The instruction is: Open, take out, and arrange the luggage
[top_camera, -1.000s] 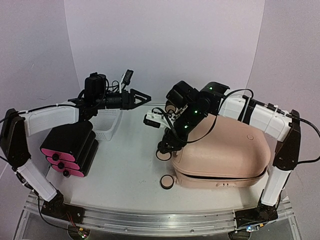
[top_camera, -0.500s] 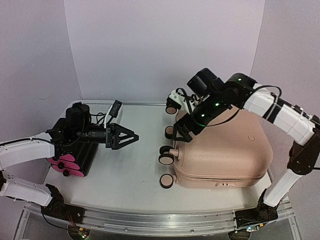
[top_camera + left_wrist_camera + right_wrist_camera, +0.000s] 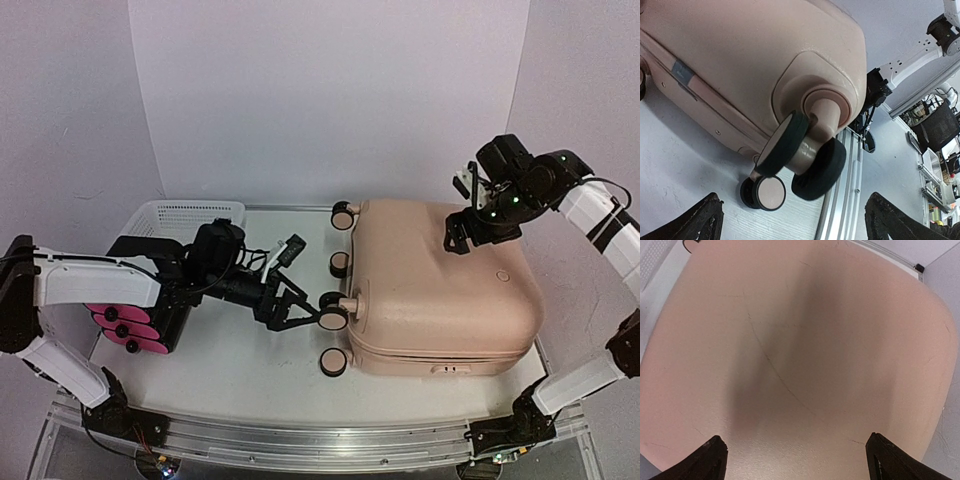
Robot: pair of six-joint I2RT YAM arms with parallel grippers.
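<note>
The luggage [image 3: 430,285], a large beige-pink hard shell, lies flat and closed on the table with its black wheels [image 3: 334,312] facing left. My left gripper [image 3: 305,316] is open, raised above the table just left of the middle wheels. In the left wrist view a double wheel [image 3: 805,155] sits ahead of the left gripper [image 3: 795,227], with nothing between the jaws. My right gripper [image 3: 472,240] hangs open over the shell's far right part. The shell [image 3: 800,340] fills the right wrist view, and the right gripper [image 3: 800,462] holds nothing.
A black box with pink drawer fronts [image 3: 130,325] stands at the left, under my left arm. A white mesh basket [image 3: 190,212] sits at the back left. The table's metal front rail [image 3: 300,435] runs along the near edge.
My left arm swung down from beside the basket and came toward the near edge, to the luggage's wheels. My right arm pulled back from the wheel end to the shell's far right. Both grippers opened wider.
</note>
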